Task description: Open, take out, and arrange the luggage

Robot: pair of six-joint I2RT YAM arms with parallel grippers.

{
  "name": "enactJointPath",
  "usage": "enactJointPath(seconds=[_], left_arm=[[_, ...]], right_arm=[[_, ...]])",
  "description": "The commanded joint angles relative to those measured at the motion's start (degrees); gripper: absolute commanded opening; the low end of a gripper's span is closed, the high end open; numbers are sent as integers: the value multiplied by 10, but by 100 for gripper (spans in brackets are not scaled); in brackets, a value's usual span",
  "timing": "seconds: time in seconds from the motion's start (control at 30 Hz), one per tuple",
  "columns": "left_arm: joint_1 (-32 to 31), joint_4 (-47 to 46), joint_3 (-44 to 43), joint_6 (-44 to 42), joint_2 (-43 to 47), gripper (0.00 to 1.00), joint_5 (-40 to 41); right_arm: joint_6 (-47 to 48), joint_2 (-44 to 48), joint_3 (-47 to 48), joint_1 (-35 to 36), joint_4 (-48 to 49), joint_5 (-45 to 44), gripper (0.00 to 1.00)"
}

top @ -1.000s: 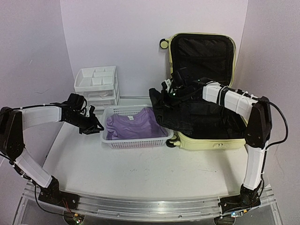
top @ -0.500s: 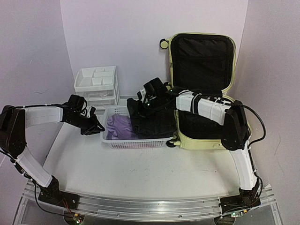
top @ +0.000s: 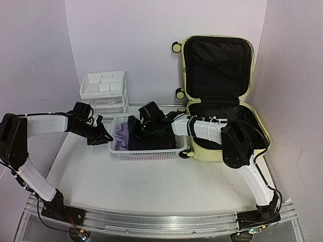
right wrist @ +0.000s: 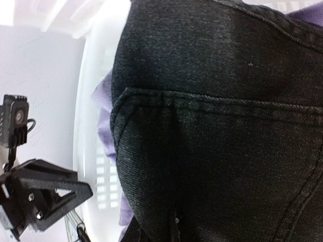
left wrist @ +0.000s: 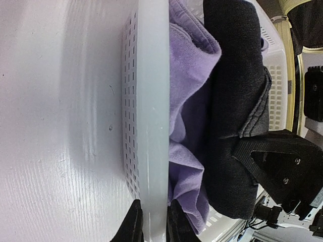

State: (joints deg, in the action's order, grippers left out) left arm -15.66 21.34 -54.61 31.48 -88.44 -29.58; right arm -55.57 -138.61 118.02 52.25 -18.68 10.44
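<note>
The luggage (top: 212,154), a pale yellow suitcase, lies open at the right with its lid upright and its black lining showing. My right gripper (top: 145,127) is shut on black jeans (top: 154,140) and holds them down in the white mesh basket (top: 146,153), on top of a purple shirt (top: 119,136). In the right wrist view the jeans (right wrist: 217,126) fill most of the frame and hide most of the gripper (right wrist: 151,233). My left gripper (top: 105,137) is shut on the basket's left rim (left wrist: 154,101). Its fingers (left wrist: 134,224) pinch the rim from both sides.
A white plastic drawer unit (top: 103,91) stands behind the basket at the back left. White walls close in the table at the back and on both sides. The suitcase's wheels (top: 176,47) stick out at its lid's left edge.
My right arm has swung left from the suitcase, carrying the black jeans into the basket. The left arm has stayed on the basket rim.
</note>
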Motion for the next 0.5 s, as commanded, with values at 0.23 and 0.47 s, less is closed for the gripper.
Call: enactJointPath(seconds=[0.23,0.47], left_arm=[[-15,-15,8,-10,5,6,-29],[-15,-10,17,-25,22,10,-12]], right_arm=[[11,-67,131,20,66,49,30],[95,-16,112,10,68,178,93]])
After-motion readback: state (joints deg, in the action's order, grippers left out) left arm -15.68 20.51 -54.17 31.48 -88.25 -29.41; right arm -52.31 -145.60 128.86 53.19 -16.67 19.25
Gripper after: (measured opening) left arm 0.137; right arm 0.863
